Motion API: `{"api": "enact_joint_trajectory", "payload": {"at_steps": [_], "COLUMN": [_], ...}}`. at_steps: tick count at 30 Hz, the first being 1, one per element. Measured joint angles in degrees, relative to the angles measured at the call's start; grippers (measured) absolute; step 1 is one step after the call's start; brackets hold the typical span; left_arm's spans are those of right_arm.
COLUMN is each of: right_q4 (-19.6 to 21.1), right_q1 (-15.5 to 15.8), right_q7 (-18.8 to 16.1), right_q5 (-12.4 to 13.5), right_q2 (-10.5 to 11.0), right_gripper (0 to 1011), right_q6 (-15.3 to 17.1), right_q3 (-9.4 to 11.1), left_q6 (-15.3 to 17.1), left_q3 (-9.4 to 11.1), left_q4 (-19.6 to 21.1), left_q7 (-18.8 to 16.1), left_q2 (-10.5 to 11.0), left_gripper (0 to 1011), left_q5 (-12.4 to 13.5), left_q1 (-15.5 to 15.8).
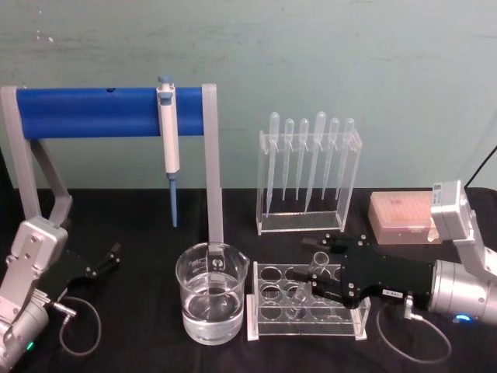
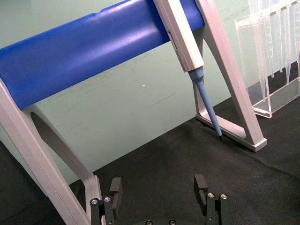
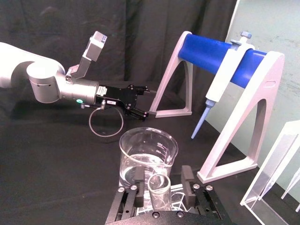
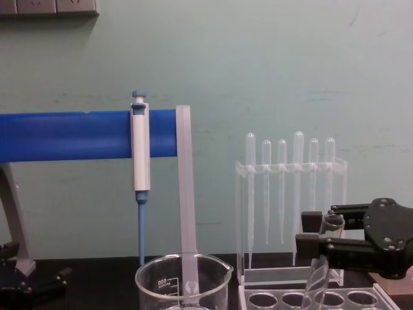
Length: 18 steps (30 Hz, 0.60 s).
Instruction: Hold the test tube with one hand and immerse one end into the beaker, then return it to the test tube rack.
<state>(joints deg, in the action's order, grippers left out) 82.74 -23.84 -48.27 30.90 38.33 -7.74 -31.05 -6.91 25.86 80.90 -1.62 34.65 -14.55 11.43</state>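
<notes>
The test tube (image 1: 300, 298) leans tilted in a hole of the clear tube rack (image 1: 307, 332) on the right. My right gripper (image 1: 309, 268) reaches in from the right at the tube's upper end. It is open, with a finger on each side of the rim. In the right wrist view the tube's rim (image 3: 159, 190) sits between the two fingers (image 3: 139, 181) with a gap on both sides. The beaker (image 1: 211, 303), part full of clear liquid, stands just left of the rack. My left gripper (image 1: 105, 260) rests open at the far left.
A blue bar on grey legs (image 1: 93, 113) spans the back left, with a white-and-blue pipettor (image 1: 168, 132) hanging on it. A clear stand of plastic pipettes (image 1: 309, 179) is behind the rack. A pink tip box (image 1: 400, 216) sits at back right.
</notes>
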Motion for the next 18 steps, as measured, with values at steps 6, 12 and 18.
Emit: {"api": "enact_joint_trajectory", "payload": {"at_steps": [6, 12, 18], "right_q4": [0.00, 1.15, 6.21], "right_q1": [-0.02, -0.06, 0.63], "right_q7": [0.00, 0.54, 4.11], "right_q5": [0.03, -0.42, -3.05], "right_q2": [0.00, 0.24, 1.60], "right_gripper": [674, 825, 997], "right_q6": [0.02, 0.02, -0.71], "right_q3": [0.00, 0.22, 2.06], "left_q6": [0.00, 0.00, 0.00], "left_q3": [0.00, 0.00, 0.00], "left_q4": [0.00, 0.00, 0.00], "left_q7": [0.00, 0.00, 0.00], "left_q2": [0.00, 0.00, 0.00], "left_gripper": [1000, 1000, 1000], "left_q5": [0.00, 0.00, 0.00], "left_q1": [0.00, 0.00, 0.00]}}
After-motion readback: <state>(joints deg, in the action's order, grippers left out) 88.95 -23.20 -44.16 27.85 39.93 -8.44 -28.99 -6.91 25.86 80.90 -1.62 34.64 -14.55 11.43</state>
